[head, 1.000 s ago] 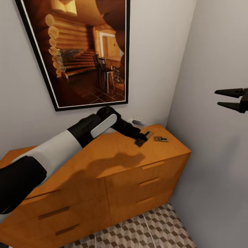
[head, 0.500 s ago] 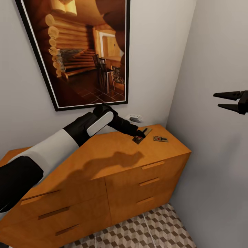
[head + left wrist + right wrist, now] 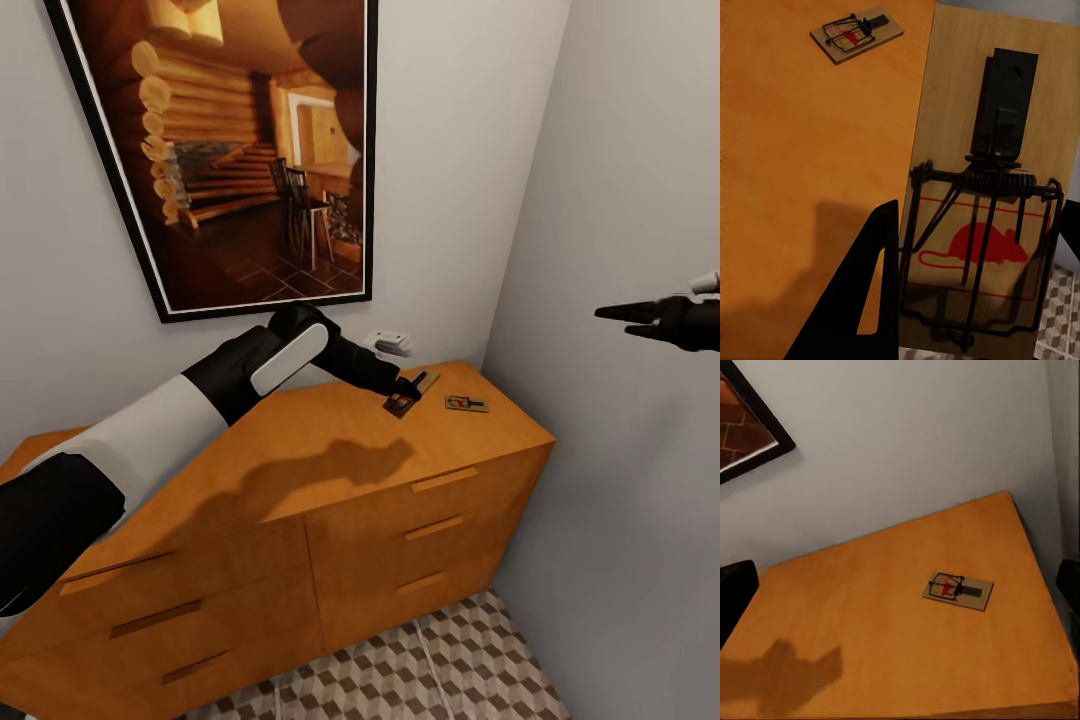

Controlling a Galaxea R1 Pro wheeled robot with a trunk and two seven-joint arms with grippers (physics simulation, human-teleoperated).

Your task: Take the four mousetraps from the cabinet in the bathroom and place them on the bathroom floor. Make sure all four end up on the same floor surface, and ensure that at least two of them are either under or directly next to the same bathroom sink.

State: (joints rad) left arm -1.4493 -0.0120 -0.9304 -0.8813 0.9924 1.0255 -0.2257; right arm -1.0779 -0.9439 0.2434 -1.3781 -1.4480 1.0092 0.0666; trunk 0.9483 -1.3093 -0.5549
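Two mousetraps are noted at the cabinet (image 3: 300, 480), toward the end of its top nearest the room corner. One trap (image 3: 466, 403) lies flat on the wood, free of contact. The held trap (image 3: 990, 187) is seen tilted and raised off the top, just beside the lying one. The left gripper (image 3: 403, 398) is closed on it: in the left wrist view one dark finger (image 3: 862, 300) is pressed against a long edge of the slab, and the opposite finger is only glimpsed at the other edge. The remaining traps cannot be located.

The right gripper (image 3: 640, 318) hangs well apart from the cabinet, beside the side wall, its fingers spread wide with nothing between them.

Handling is judged as follows. The slab is thin, stiff wood, evidently light, with a wire spring and bar standing proud of the upper face. A flat edge-to-edge pinch across the width is considered sound; the wire parts are best avoided, since the bar could be tripped or the hold could slip on round metal. Smooth edges give little purchase, so a tilted trap may pivot in the fingers. For the lying trap, the long edges are the proper hold, approached from above. The bathroom floor (image 3: 440, 670) shows below the cabinet.
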